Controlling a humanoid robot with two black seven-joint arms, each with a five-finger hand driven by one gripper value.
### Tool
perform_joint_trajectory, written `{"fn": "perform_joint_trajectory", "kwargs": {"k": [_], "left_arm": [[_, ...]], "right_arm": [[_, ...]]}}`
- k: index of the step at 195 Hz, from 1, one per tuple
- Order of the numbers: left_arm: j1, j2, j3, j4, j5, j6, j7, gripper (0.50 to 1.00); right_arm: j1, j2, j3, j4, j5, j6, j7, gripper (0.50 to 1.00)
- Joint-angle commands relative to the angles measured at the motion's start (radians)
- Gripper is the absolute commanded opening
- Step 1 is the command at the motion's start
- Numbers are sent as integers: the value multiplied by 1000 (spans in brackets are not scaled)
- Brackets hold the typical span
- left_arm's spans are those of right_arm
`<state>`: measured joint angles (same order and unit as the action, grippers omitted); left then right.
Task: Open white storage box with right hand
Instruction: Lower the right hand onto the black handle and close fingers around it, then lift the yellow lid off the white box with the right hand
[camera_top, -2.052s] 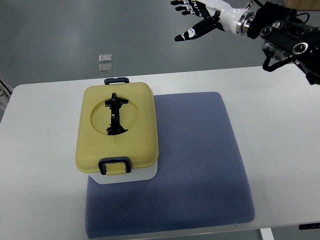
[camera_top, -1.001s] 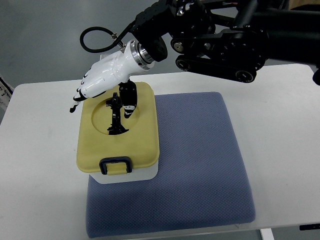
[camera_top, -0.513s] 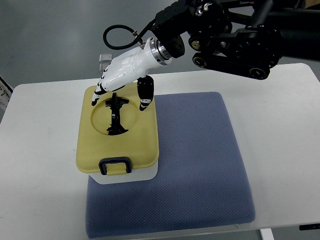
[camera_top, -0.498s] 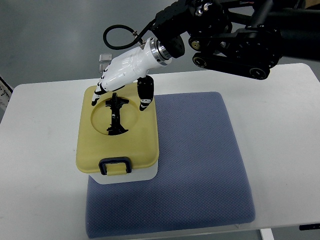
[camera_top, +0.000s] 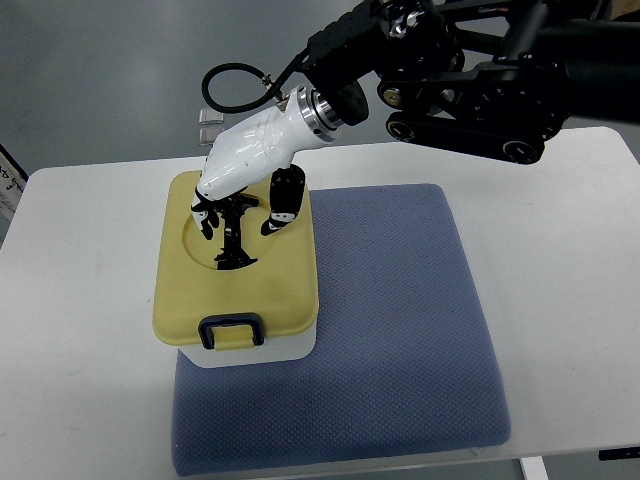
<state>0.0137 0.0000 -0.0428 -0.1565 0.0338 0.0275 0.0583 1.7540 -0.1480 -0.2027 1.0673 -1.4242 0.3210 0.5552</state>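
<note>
A white storage box with a yellow lid (camera_top: 235, 285) stands on the left part of a blue-grey mat (camera_top: 390, 330). The lid has a round recess with a black folding handle (camera_top: 233, 240) in it and a dark latch (camera_top: 230, 331) at its near edge. My right hand (camera_top: 240, 205), white with black fingertips, comes in from the upper right and hovers over the far end of the handle. Its fingers (camera_top: 205, 215) and thumb (camera_top: 280, 205) curl down on either side of the handle without closing on it. The lid is shut.
The mat lies on a white table (camera_top: 80, 330). My right arm's black links (camera_top: 470, 75) span the upper right. Two small clear squares (camera_top: 209, 125) lie on the grey floor behind the table.
My right hand swung in from the upper right over the box, then drew back toward the middle of the lid and lowered its fingers around the handle's far end.
</note>
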Motion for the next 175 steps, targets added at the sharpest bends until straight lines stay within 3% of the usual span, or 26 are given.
{"fn": "perform_joint_trajectory", "kwargs": {"k": [1,89,102,123,139,175], "left_arm": [[0,0,0,0,0,0,0,1000],[0,0,0,0,0,0,0,1000],[0,0,1,0,0,-1,0,1000],[0,0,0,0,0,0,0,1000],[0,0,0,0,0,0,0,1000],[0,0,0,0,0,0,0,1000]], "right_arm": [[-7,2,0,-1,1,-2,-3,727],[-45,16,-1,-24,-2,-46,-29,723],[-47,16,-1,-24,-2,-46,-28,658],[-50,16,-1,-24,-2,-46,-28,596],[-48,16,-1,-24,-2,-46,-28,500],[-47,15,0,-24,-2,-48,-28,500]]}}
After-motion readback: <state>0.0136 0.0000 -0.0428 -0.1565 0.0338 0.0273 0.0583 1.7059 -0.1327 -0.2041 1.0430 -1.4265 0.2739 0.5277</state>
